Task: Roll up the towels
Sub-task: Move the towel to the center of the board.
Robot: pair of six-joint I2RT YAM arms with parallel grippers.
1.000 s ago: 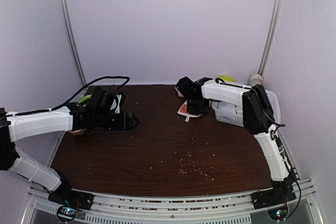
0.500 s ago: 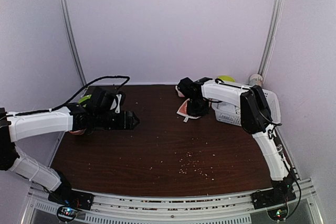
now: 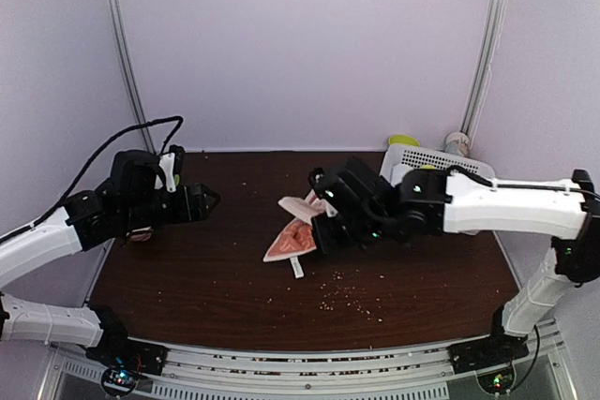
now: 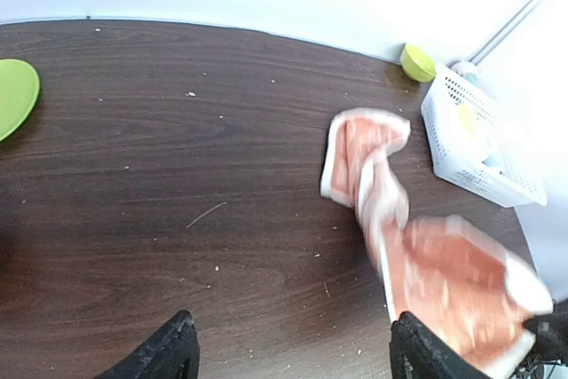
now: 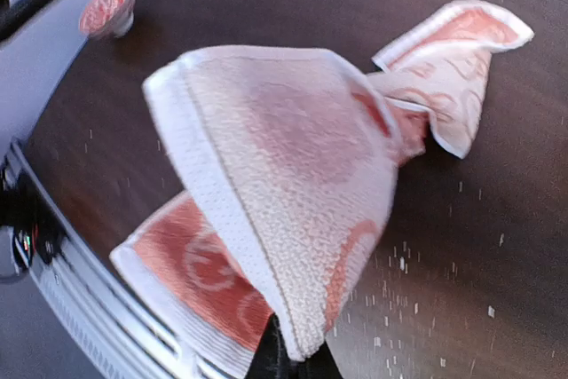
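Gripping orange, cream-patterned cloth towel [image 3: 292,236] in clenched right pincer [image 3: 323,231], bunched over dark wooden counter [image 3: 234,269], left of white plastic mesh basket [image 3: 427,158]; left pincer [image 4: 293,348] released, empty, farther left.

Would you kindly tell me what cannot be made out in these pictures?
Right wrist: the orange towel hides the right gripper's fingertips.
Left wrist: the towel's lower part is motion-blurred; glare washes out the basket's contents.
Top: the right arm covers part of the basket, the left arm most of a pink dish.
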